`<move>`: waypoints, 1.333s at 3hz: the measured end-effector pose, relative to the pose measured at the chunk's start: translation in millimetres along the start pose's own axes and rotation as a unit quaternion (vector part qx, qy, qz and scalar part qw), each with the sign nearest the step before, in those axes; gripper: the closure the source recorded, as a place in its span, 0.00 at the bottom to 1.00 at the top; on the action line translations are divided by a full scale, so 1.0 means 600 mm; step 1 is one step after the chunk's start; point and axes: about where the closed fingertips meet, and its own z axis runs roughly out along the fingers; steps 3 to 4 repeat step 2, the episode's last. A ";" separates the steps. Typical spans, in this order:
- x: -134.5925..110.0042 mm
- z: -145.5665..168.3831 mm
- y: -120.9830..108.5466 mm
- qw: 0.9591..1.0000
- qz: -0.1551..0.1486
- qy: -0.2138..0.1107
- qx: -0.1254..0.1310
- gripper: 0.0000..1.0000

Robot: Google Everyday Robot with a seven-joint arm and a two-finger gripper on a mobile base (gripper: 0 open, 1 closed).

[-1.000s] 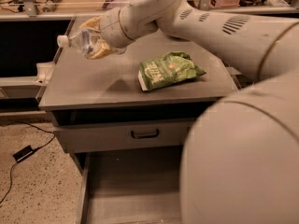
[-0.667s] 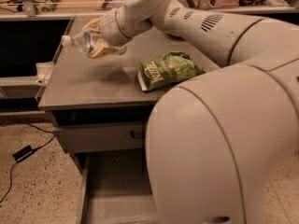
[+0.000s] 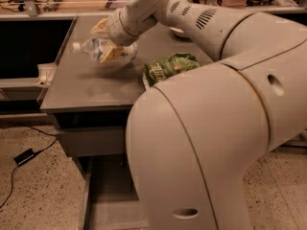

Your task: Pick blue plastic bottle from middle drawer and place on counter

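Arm housing (image 3: 216,147), big & white, fills the near right of view & hides most of what's behind it. At btm, just left of it, the middle drawer (image 3: 106,190) is pulled out: flat grey floor, low side wall on the left. Speckled floor (image 3: 29,200) further left w/ a small black power brick (image 3: 23,156) & its cable. Above the open drawer sits a shut grey drawer front (image 3: 91,140), partly hidden by the arm.

Next back is the surface (image 3: 81,87), the flat matte grey top of the cabinet. Green snack bag (image 3: 170,67) lies on it toward the right, its near edge cut off by the arm housing. Beyond & left of the bag, the gripper (image 3: 106,41) hangs over the mid-back part of the surface, w/ the arm reaching in from the right. Jaws are open around the blue plastic bottle (image 3: 98,49), one yellowish pad (image 3: 113,55) on its near side, the other at the far side. Bottle lies approx horizontal, white cap (image 3: 76,46) pointing to left of view, over the surface & well away from the drawer. It looks just above the surface, maybe touching; can't tell for sure from this angle. Bottle & bag are near each other but apart.

Bkgd: long bench (image 3: 57,6) w/ clutter along the far side.
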 end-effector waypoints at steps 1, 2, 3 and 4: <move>0.000 0.000 0.000 1.000 0.000 0.000 0.000 0.00; 0.000 0.000 0.000 1.000 0.000 0.000 0.000 0.00; 0.000 0.000 0.000 1.000 0.000 0.000 0.000 0.00; 0.000 0.000 0.000 1.000 0.000 0.000 0.000 0.00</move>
